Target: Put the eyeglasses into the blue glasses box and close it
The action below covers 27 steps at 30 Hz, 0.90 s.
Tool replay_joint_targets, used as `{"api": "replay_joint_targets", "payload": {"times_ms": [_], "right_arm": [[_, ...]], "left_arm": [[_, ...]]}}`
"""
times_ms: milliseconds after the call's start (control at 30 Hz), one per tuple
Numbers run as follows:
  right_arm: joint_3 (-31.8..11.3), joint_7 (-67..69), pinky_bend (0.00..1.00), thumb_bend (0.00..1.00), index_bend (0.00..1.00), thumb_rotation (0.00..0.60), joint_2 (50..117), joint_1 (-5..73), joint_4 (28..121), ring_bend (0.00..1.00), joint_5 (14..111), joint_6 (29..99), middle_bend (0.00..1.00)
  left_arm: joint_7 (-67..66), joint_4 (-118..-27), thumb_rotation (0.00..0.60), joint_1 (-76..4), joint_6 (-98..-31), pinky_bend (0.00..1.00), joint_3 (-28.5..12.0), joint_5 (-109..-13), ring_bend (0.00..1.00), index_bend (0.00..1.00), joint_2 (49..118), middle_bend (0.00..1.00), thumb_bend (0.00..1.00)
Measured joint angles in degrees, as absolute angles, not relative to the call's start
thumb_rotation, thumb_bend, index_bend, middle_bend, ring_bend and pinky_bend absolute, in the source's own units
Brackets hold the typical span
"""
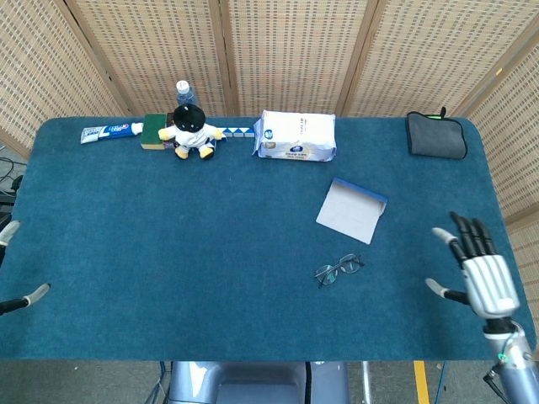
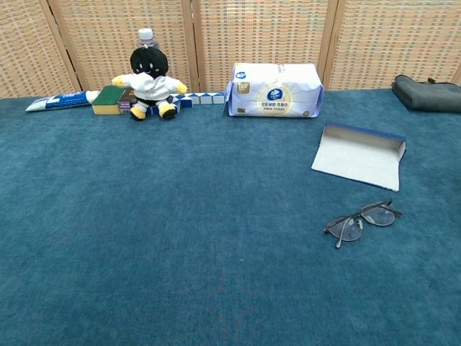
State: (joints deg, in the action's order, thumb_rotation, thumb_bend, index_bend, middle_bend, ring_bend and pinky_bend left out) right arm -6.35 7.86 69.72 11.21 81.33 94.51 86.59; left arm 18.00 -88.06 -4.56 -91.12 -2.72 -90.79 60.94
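Observation:
The eyeglasses (image 1: 338, 270) (image 2: 362, 220) lie folded on the blue cloth right of centre. Just behind them the blue glasses box (image 1: 352, 209) (image 2: 360, 155) lies open and flat, pale lining up. My right hand (image 1: 476, 269) hovers over the table's right part, fingers spread and empty, well to the right of the eyeglasses. Of my left hand (image 1: 21, 299) only fingertips show at the far left edge of the head view, apart and holding nothing. Neither hand appears in the chest view.
Along the back edge stand a tissue pack (image 1: 295, 135), a plush doll (image 1: 191, 131), a water bottle (image 1: 183, 89), a green sponge (image 1: 154, 131) and a toothpaste tube (image 1: 109, 131). A dark pouch (image 1: 435, 135) lies at the back right corner.

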Motion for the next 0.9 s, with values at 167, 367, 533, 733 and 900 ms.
{"api": "replay_joint_targets", "payload": {"times_ms": [167, 367, 533, 733, 900], "right_arm": [[-5.93, 9.07, 0.06, 0.27, 0.33, 0.600, 73.35, 17.79, 75.68, 0.00, 99.42, 82.04, 0.05], [-5.25, 10.75, 0.07, 0.32, 0.37, 0.600, 78.72, 24.88, 68.73, 0.00, 104.04, 78.09, 0.07], [-3.91, 10.26, 0.07, 0.34, 0.37, 0.600, 81.83, 29.30, 66.46, 0.00, 106.22, 74.15, 0.07], [-2.66, 5.78, 0.07, 0.36, 0.38, 0.600, 84.90, 33.07, 65.56, 0.00, 106.80, 68.50, 0.07], [-1.40, 3.03, 0.08, 0.41, 0.39, 0.600, 87.60, 35.36, 63.32, 0.00, 106.37, 64.68, 0.07]], "left_arm": [[17.50, -88.05, 0.600, -5.15, -89.57, 0.00, -2.90, -89.89, 0.00, 0.00, 61.30, 0.00, 0.00], [16.25, -87.73, 0.600, -5.98, -87.65, 0.00, -2.94, -89.16, 0.00, 0.00, 62.02, 0.00, 0.00], [15.66, -87.70, 0.600, -6.46, -86.52, 0.00, -3.35, -87.83, 0.00, 0.00, 62.31, 0.00, 0.00], [15.13, -87.65, 0.600, -7.51, -83.96, 0.00, -4.03, -85.72, 0.00, 0.00, 62.55, 0.00, 0.00], [15.95, -86.94, 0.600, -7.55, -84.22, 0.00, -4.32, -85.55, 0.00, 0.00, 62.88, 0.00, 0.00]]}}
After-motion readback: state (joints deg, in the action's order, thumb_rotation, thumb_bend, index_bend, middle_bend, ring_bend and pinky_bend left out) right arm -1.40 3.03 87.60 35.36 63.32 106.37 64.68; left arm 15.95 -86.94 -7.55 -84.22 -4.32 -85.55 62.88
